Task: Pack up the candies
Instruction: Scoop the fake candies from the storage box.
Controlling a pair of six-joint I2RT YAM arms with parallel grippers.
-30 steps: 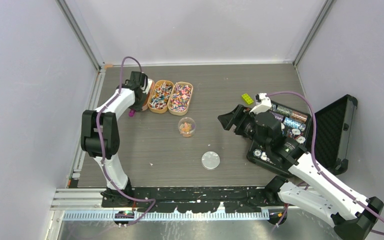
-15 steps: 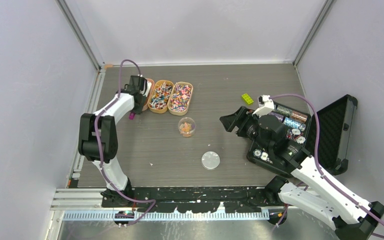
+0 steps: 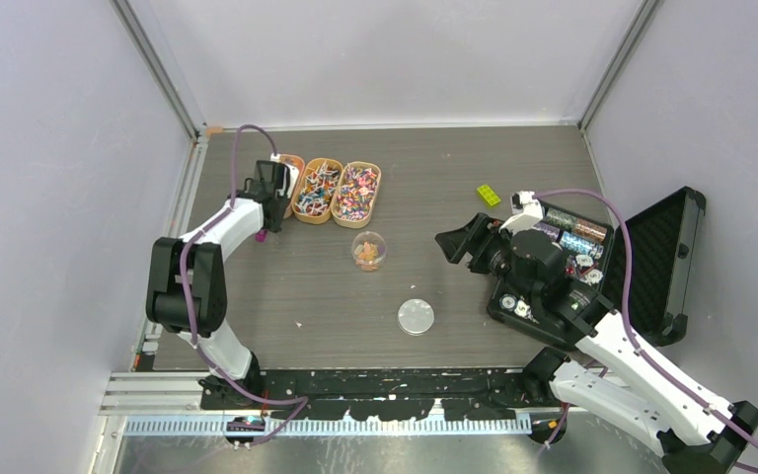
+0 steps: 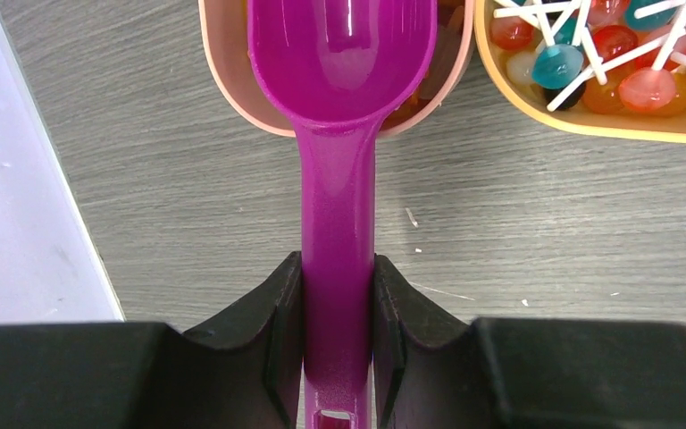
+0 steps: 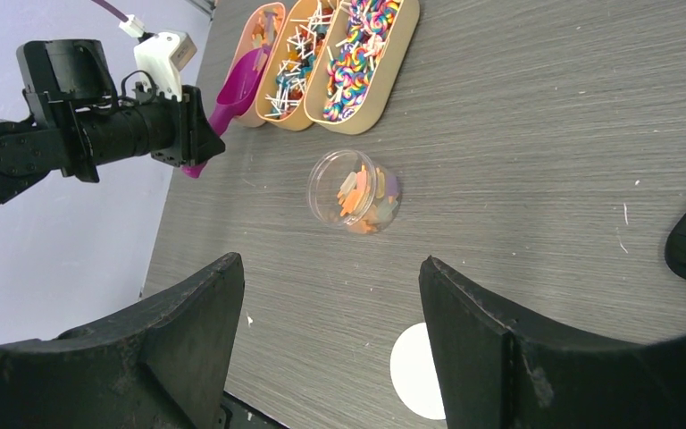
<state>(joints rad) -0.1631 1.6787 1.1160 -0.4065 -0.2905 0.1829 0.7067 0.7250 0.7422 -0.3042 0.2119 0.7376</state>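
My left gripper (image 4: 338, 304) is shut on the handle of a magenta scoop (image 4: 339, 179). The scoop's bowl lies over the near end of the leftmost tan tray (image 4: 223, 80), and the part of the bowl in view holds no candy. Orange candies show in that tray around the scoop. A clear round cup (image 3: 368, 250) with orange candies stands mid-table; it also shows in the right wrist view (image 5: 355, 190). My right gripper (image 5: 330, 264) is open and empty above the table, to the right of the cup (image 3: 459, 242).
Two more tan trays hold lollipops: the middle one (image 3: 317, 191) and the right one (image 3: 355, 193). A round white lid (image 3: 416, 317) lies near the cup. An open black case (image 3: 651, 267) with chips sits on the right. A yellow-green brick (image 3: 488, 195) lies behind it.
My left gripper with the scoop has drawn back a little toward the near side of the left tray. My right arm has barely moved.
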